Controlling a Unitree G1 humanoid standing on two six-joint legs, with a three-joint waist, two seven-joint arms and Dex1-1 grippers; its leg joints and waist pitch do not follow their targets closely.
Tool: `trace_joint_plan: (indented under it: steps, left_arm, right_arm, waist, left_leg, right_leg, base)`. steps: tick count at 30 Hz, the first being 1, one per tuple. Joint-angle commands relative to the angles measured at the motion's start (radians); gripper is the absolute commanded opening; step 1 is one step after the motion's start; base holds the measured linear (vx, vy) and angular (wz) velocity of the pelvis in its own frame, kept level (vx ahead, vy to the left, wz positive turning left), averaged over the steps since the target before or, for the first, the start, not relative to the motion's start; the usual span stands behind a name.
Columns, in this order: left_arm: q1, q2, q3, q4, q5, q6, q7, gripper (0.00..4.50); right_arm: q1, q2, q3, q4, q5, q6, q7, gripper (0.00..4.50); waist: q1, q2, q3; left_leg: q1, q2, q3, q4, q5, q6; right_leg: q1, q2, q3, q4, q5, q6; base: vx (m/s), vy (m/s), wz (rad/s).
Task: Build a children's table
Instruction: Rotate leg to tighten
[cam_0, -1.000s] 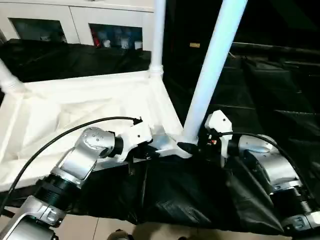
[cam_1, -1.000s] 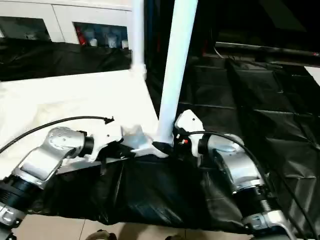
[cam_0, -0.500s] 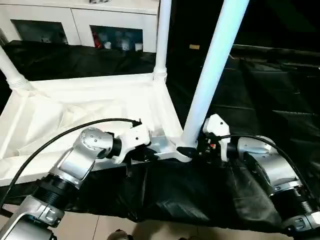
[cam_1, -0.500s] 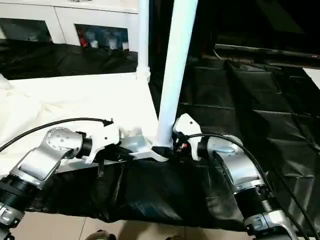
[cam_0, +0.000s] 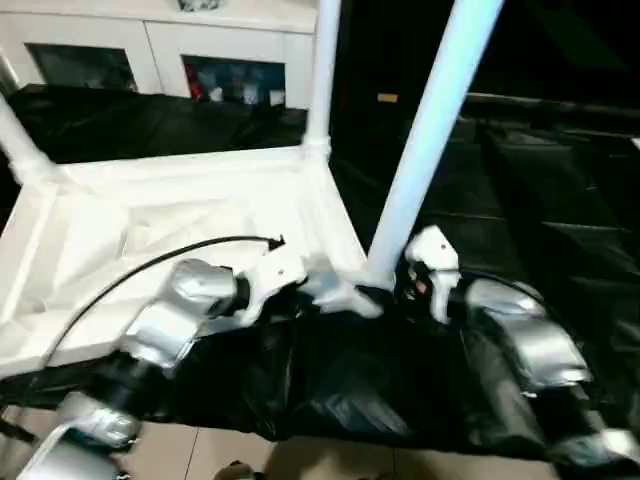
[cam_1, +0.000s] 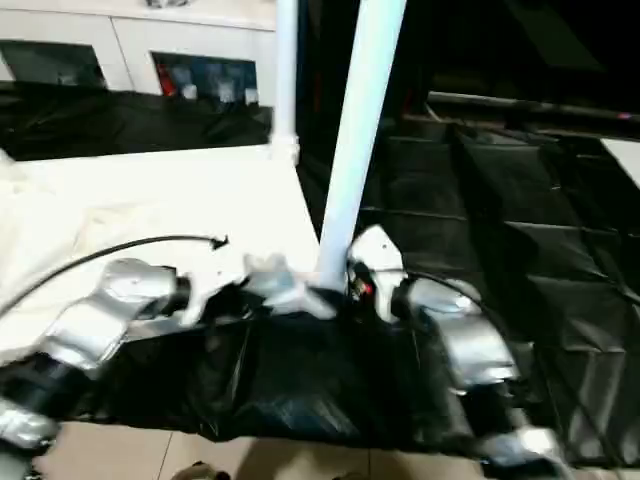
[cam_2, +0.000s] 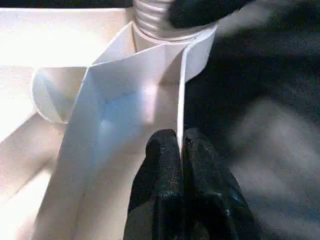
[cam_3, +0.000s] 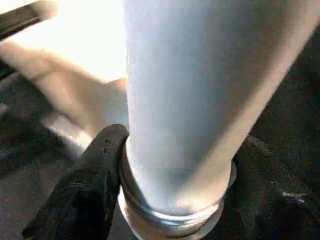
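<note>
Upturned white table, legs seemingly upright.

upturned table top left; near leg at its right corner, cabinet behind.

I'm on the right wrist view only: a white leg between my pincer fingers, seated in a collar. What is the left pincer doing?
Observer: The left pincer is shut on the thin rim of the table top, just beside the corner socket that your leg enters.
Operator: Is the leg straight up?
Observer: It doesn't look so. In the head view the near leg appears tilted, its upper end toward the robot's right.
Operator: Any other legs in?
Observer: Two. A second leg stands at the far right corner, and a third leg at the far left corner.
</note>
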Motion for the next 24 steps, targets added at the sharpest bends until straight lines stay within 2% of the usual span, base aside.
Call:
trace_joint_plan:
  steps: [1,3,5,7,10,11,14,19,20,21,23,24]
  left_arm:
    - [-0.047,-0.068,0.040,0.001,-0.009,0.028,0.130,0.00]
    - [-0.059,-0.121,0.030,0.033,0.008,0.019,0.188,0.00]
    - [-0.061,-0.139,0.020,0.042,0.017,0.009,0.203,0.00]
    - [-0.064,-0.156,0.001,0.052,0.030,-0.016,0.213,0.00]
    - [-0.064,-0.157,-0.007,0.055,0.036,-0.030,0.204,0.00]
    - [-0.061,-0.147,-0.011,0.050,0.035,-0.046,0.183,0.00]
    - [-0.052,-0.127,-0.015,0.034,0.030,-0.055,0.150,0.00]
    - [-0.028,-0.085,-0.017,0.009,0.010,-0.119,0.063,0.00]
    - [-0.021,-0.066,-0.016,0.004,0.005,-0.126,0.033,0.00]
    - [-0.021,-0.066,-0.016,0.004,0.005,-0.126,0.033,0.00]
    - [-0.014,-0.043,-0.017,-0.002,-0.003,-0.135,-0.007,0.00]
    - [-0.010,-0.032,-0.019,-0.005,-0.008,-0.139,-0.026,0.00]
  right_arm:
    - [-0.011,0.072,0.019,0.102,-0.030,0.029,-0.149,2.74]
    - [-0.062,0.151,-0.003,0.184,-0.033,-0.004,-0.269,2.74]
    - [-0.080,0.176,-0.002,0.209,-0.033,-0.029,-0.284,2.74]
    - [-0.101,0.198,0.005,0.236,-0.034,-0.060,-0.284,3.30]
    - [-0.111,0.205,0.000,0.247,-0.035,-0.069,-0.267,3.53]
    - [-0.112,0.198,0.000,0.238,-0.035,-0.070,-0.250,3.53]
    - [-0.114,0.179,0.006,0.230,-0.058,-0.093,-0.241,3.97]
    - [-0.100,0.110,0.021,0.202,-0.072,-0.141,-0.168,3.97]
    - [-0.085,0.073,0.030,0.177,-0.068,-0.149,-0.110,3.97]
    - [-0.085,0.073,0.030,0.177,-0.068,-0.149,-0.110,3.97]
    - [-0.064,0.028,0.040,0.141,-0.059,-0.152,-0.031,3.97]
    - [-0.055,0.008,0.043,0.124,-0.052,-0.151,0.005,3.97]
  waist:
    - [-0.001,0.004,-0.075]
    - [-0.009,0.005,-0.076]
    - [-0.012,0.005,-0.076]
    - [-0.010,0.007,-0.078]
    - [-0.012,0.009,-0.078]
    - [-0.011,0.009,-0.077]
    - [-0.012,0.009,-0.078]
    - [-0.010,0.010,-0.078]
    - [-0.010,0.012,-0.077]
    - [-0.008,0.009,-0.077]
    - [-0.004,0.011,-0.077]
    - [-0.002,0.008,-0.076]
  left_leg:
    - [0.009,0.036,-0.014,-0.072,-0.159,-0.023]
    - [0.009,0.035,-0.013,-0.070,-0.163,-0.020]
    - [0.008,0.032,-0.013,-0.069,-0.166,-0.010]
    - [0.005,0.034,-0.013,-0.070,-0.159,-0.001]
    - [0.004,0.033,-0.013,-0.070,-0.160,0.007]
    - [0.004,0.034,-0.013,-0.071,-0.162,0.009]
    - [0.004,0.034,-0.012,-0.071,-0.158,0.013]
    - [0.003,0.035,-0.011,-0.068,-0.143,0.027]
    - [0.002,0.035,-0.011,-0.069,-0.141,0.030]
    - [0.002,0.035,-0.011,-0.069,-0.142,0.030]
    - [0.004,0.037,-0.010,-0.068,-0.142,0.037]
    - [0.003,0.037,-0.011,-0.069,-0.139,0.037]
  right_leg:
    - [0.053,-0.083,0.048,-0.085,-0.244,-0.192]
    - [0.050,-0.082,0.051,-0.086,-0.231,-0.193]
    - [0.051,-0.082,0.050,-0.089,-0.243,-0.183]
    - [0.051,-0.082,0.051,-0.088,-0.227,-0.177]
    - [0.051,-0.080,0.049,-0.086,-0.211,-0.177]
    - [0.051,-0.079,0.049,-0.087,-0.209,-0.177]
    - [0.052,-0.080,0.050,-0.084,-0.195,-0.182]
    - [0.053,-0.080,0.050,-0.082,-0.158,-0.197]
    - [0.052,-0.080,0.050,-0.081,-0.155,-0.201]
    - [0.055,-0.079,0.049,-0.083,-0.158,-0.198]
    - [0.052,-0.080,0.051,-0.081,-0.150,-0.206]
    - [0.057,-0.078,0.048,-0.081,-0.150,-0.203]
  base:
    - [0.000,0.000,0.00]
    - [0.000,0.000,0.00]
    - [0.000,0.000,0.00]
    - [0.000,0.000,0.00]
    - [0.000,0.000,0.00]
    - [0.000,0.000,0.00]
    - [0.000,0.000,0.00]
    - [0.000,0.000,0.00]
    - [0.000,0.000,0.00]
    - [0.000,0.000,0.00]
    - [0.000,0.000,0.00]
    - [0.000,0.000,0.00]
